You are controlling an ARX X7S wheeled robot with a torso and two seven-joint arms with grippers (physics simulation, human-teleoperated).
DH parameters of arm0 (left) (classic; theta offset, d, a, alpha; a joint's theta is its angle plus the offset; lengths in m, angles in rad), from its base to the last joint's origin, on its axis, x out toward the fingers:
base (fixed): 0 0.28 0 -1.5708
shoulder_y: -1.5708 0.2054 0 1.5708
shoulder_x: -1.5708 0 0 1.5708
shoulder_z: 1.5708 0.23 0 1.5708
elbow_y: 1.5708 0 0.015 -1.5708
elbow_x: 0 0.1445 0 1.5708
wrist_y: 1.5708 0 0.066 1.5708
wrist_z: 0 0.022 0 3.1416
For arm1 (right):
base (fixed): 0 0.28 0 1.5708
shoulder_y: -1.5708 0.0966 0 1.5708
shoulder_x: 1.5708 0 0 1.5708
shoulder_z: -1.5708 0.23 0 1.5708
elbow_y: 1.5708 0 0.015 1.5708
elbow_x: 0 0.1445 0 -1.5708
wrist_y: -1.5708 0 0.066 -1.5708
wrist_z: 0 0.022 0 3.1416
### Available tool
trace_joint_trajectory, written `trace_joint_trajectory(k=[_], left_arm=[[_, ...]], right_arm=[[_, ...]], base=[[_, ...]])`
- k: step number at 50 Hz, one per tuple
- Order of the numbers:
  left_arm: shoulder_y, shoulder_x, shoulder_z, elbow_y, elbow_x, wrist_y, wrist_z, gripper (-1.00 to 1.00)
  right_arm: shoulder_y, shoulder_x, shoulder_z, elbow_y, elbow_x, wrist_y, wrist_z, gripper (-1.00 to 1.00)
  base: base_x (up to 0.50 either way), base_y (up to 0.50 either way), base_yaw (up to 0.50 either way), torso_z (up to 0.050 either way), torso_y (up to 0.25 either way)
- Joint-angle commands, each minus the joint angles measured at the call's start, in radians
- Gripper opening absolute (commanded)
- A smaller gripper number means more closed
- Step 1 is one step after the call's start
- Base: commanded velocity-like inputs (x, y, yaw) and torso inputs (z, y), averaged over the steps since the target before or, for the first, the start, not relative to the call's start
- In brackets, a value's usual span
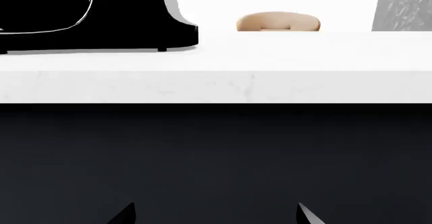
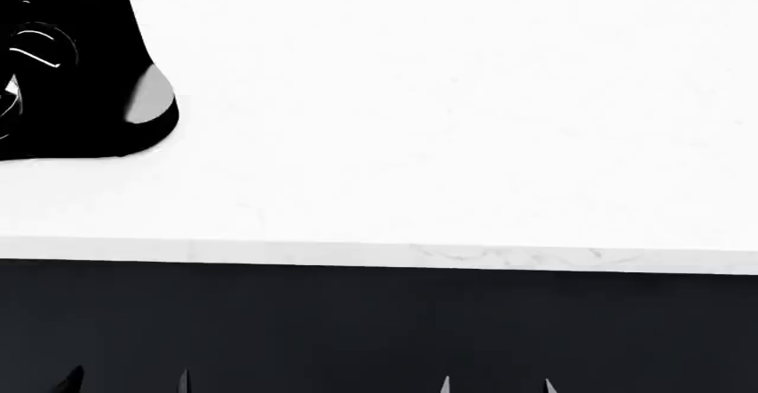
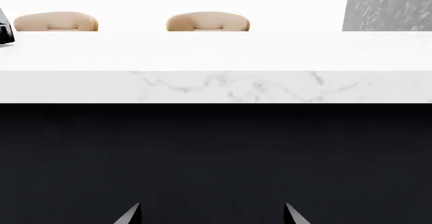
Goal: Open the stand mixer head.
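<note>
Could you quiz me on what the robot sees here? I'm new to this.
1. True or false: the left end effector is touching the stand mixer.
2. In the head view, where on the white countertop does the mixer stand? A) far left B) centre C) far right
3. Fill in: the right wrist view shows ___ tan chair backs beyond the counter.
Key: 1 false; 2 A; 3 two.

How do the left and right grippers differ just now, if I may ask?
The left gripper is nearer the mixer; the right gripper is farther off. The left gripper's camera sees the mixer's base, the right gripper's only its edge. Both are open, below the counter edge.
</note>
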Motion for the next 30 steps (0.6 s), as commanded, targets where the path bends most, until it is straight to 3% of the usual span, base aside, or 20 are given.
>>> trace_joint_trajectory(k=[1, 23, 26, 27, 28, 29, 30], left_arm=[[0.001, -0.015, 0.019, -0.005, -0.015, 0.002, -0.02, 1.0], [0.005, -0.068, 0.064, -0.013, -0.094, 0.054, -0.048, 1.0], [-0.008, -0.069, 0.064, -0.016, -0.095, 0.01, -0.072, 1.0], [-0.006, -0.081, 0.075, 0.0, -0.13, -0.03, -0.032, 1.0], [0.005, -0.108, 0.074, 0.016, -0.065, 0.024, -0.167, 1.0], [-0.007, -0.009, -0.019, -0.009, -0.046, 0.025, -0.014, 1.0], [-0.009, -0.015, -0.009, -0.006, -0.052, 0.024, -0.02, 1.0]], right_arm=[[-0.001, 0.016, -0.034, 0.009, -0.015, -0.003, 0.031, 1.0], [0.017, 0.065, -0.1, 0.042, 0.012, 0.013, 0.092, 1.0], [0.016, 0.069, -0.106, 0.039, 0.013, 0.014, 0.099, 1.0], [0.016, 0.07, -0.107, 0.038, 0.014, 0.015, 0.102, 1.0], [0.029, 0.094, -0.125, 0.058, -0.016, -0.043, 0.16, 1.0], [0.01, 0.011, -0.034, 0.034, -0.048, 0.014, 0.033, 1.0], [0.011, 0.017, -0.04, 0.034, -0.042, 0.014, 0.04, 1.0]], base=[[0.0, 0.0, 0.0, 0.0, 0.0], [0.0, 0.0, 0.0, 0.0, 0.0], [0.0, 0.0, 0.0, 0.0, 0.0], [0.0, 0.0, 0.0, 0.0, 0.0], [0.0, 0.0, 0.0, 0.0, 0.0], [0.0, 0.0, 0.0, 0.0, 0.0], [0.0, 0.0, 0.0, 0.0, 0.0]])
